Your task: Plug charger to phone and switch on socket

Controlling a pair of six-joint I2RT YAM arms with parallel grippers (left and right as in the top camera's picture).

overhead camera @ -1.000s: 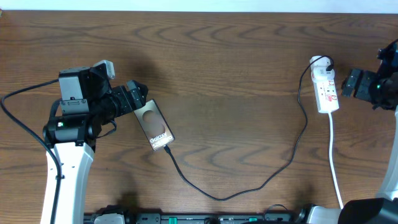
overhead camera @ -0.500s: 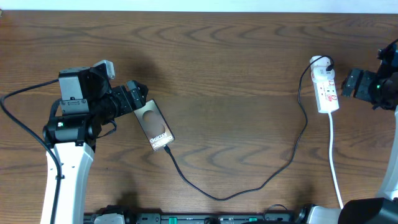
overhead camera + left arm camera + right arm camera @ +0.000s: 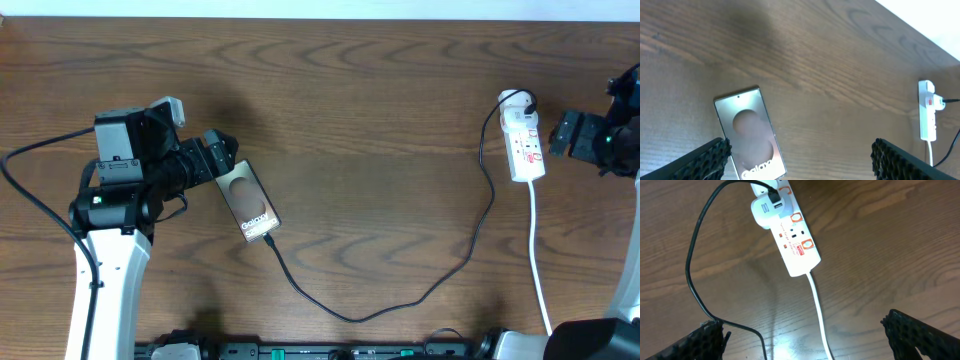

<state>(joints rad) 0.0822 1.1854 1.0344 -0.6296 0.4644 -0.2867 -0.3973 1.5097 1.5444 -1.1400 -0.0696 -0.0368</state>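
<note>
Left pincer is spread wide and empty, just beside the far-left end of the phone. Right pincer is also spread and empty, just right of the power strip on the right side of the bench. Phone lies flat, left of centre, with the cable tip touching its near end. You can't tell from overhead whether the tip is seated or only resting there, so check that first. Risk one: you bump the phone with the left pincer, it slides on the wood, and a half-seated tip pops out. Risk two: the strip looks light and loose, so a sideways push probably shoves the whole thing instead of toggling the switch, and drags the white plug with it. Press down, not across. Risk three: the red marks sit close together and it's unclear which one serves the occupied outlet, so it's easy to hit the wrong one. The cable loops toward the near edge with plenty of slack, so tension isn't your worry.
</note>
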